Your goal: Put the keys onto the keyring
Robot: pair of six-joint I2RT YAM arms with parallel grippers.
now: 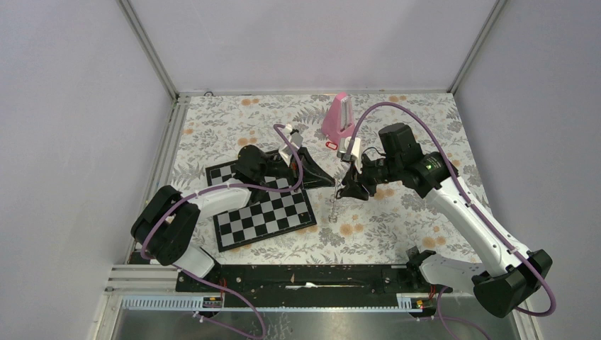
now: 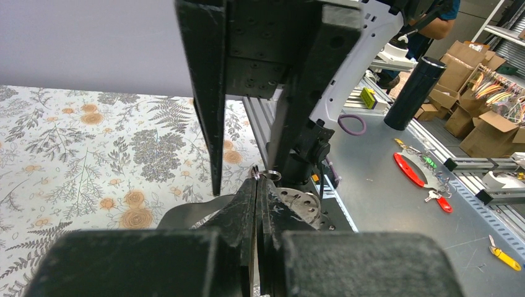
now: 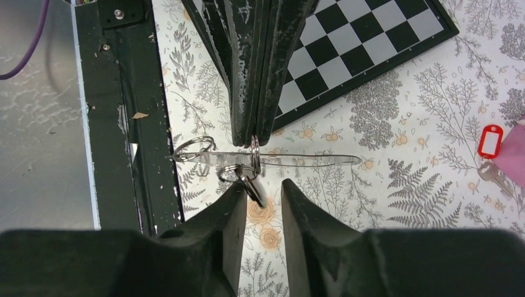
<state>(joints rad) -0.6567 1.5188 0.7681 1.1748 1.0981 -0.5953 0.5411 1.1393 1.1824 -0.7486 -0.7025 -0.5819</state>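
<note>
My left gripper (image 1: 330,182) is shut on the keyring, a thin pale loop (image 3: 291,157) seen edge-on in the right wrist view, with small metal split rings (image 3: 193,148) on it. The loop hangs between the two grippers in the top view (image 1: 333,210). A small dark-silver key (image 3: 252,189) hangs from a ring on the loop, between the fingers of my right gripper (image 3: 263,185), close to its left finger. My right gripper (image 1: 346,190) is open. The red-headed key (image 3: 491,141) lies on the table by the metronome (image 1: 329,145), apart from both grippers.
A pink metronome (image 1: 338,117) stands at the back centre. A chessboard (image 1: 266,212) lies under the left arm and also shows in the right wrist view (image 3: 347,55). The black base rail (image 3: 133,124) runs along the near edge.
</note>
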